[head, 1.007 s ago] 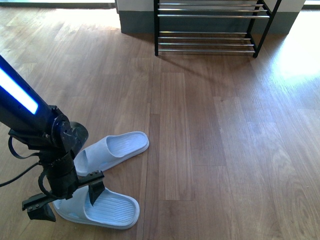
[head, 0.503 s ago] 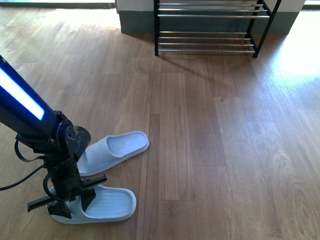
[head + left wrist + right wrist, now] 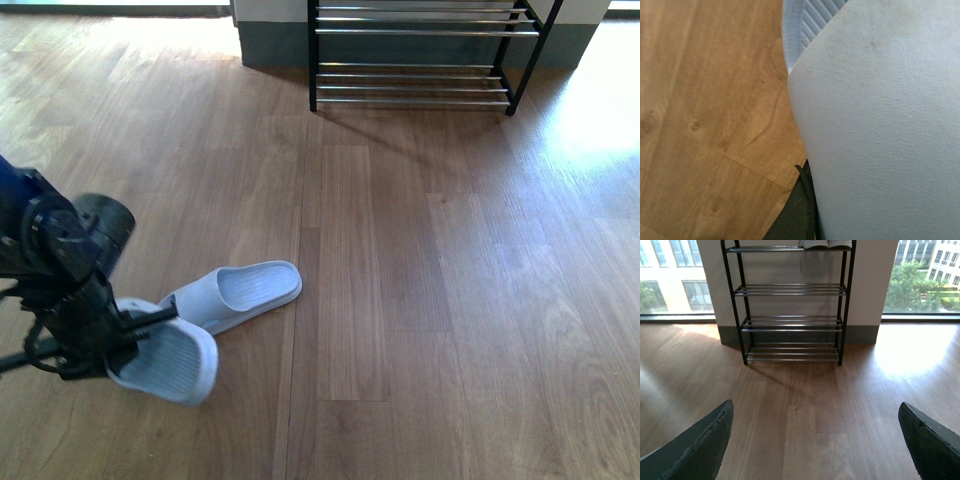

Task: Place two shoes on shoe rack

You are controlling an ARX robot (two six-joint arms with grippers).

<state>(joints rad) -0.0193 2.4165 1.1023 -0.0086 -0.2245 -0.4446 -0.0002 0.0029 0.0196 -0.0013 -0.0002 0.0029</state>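
The left gripper (image 3: 122,336) clamps 1 pale slipper (image 3: 172,362), tilted, near its twin (image 3: 240,290); the right gripper (image 3: 815,450) gapes wide before the shoe rack (image 3: 790,290).

You've got the lifted slide (image 3: 170,362) up close now. It's moulded foam or rubber, pale blue-grey and matt all over. In the left wrist view its skin is finely pebbled, with a couple of faint smudges and a patch of diagonal ribbing at one edge. The second slide (image 3: 240,293) shows the same dull, soft-looking finish and a ribbed footbed.

Under them the floor (image 3: 450,260) is wood-look planking with clear grain, knots and a satin sheen, glaring white where the sun hits.

The shoe rack (image 3: 792,305) is all metal — a thin black frame, and rods in bright, mirror-shiny chrome. On your right gripper (image 3: 812,450), the fingers (image 3: 700,445) look dark, matt and faintly grainy.
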